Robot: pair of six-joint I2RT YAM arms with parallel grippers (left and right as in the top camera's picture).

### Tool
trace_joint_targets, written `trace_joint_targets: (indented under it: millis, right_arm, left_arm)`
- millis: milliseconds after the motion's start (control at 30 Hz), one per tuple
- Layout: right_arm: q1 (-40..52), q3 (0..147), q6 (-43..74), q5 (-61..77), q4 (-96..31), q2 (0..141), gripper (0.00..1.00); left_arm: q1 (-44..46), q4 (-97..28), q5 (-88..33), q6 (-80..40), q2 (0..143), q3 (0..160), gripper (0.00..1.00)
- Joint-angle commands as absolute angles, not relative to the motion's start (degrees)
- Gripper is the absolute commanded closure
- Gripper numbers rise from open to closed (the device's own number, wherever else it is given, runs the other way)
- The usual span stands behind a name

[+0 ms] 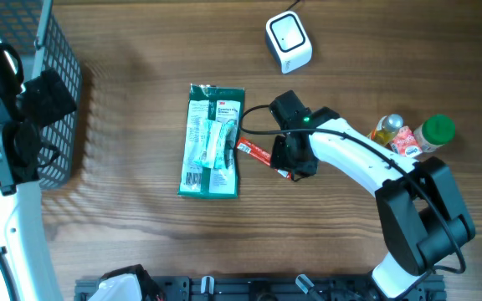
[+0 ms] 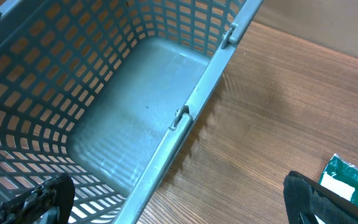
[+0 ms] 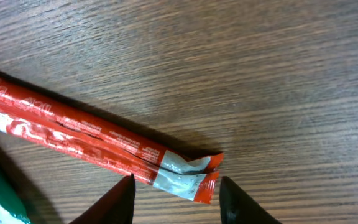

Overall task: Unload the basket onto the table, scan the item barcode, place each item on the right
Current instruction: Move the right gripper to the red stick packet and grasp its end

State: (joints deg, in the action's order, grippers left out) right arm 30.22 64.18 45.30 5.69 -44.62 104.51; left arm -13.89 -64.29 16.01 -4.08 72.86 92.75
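Only the right wrist view shows parted jaws straddling the red sachet (image 3: 98, 146).

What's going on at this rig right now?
The right gripper is down at the table, its jaws parted around one end of a red stick packet. The packet lies flat on the wood beside a green package, and it is not clamped or lifted yet. The white scanner stands well apart from it, so no barcode is being presented. The left gripper hangs open over the blue basket.
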Motion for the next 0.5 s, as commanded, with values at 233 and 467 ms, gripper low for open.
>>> trace_joint_targets:
  millis: [233, 467]
  right_arm:
    - [30.3, 62.9, 48.2, 3.6, -44.4, 105.4, 0.59]
    - [30.4, 62.2, 49.7, 2.6, -42.3, 106.7, 0.66]
  left_arm:
    - [-14.1, -64.1, 15.9, -3.4, 72.8, 92.9, 0.0]
    - [-14.1, -64.1, 15.9, -3.4, 72.8, 92.9, 0.0]
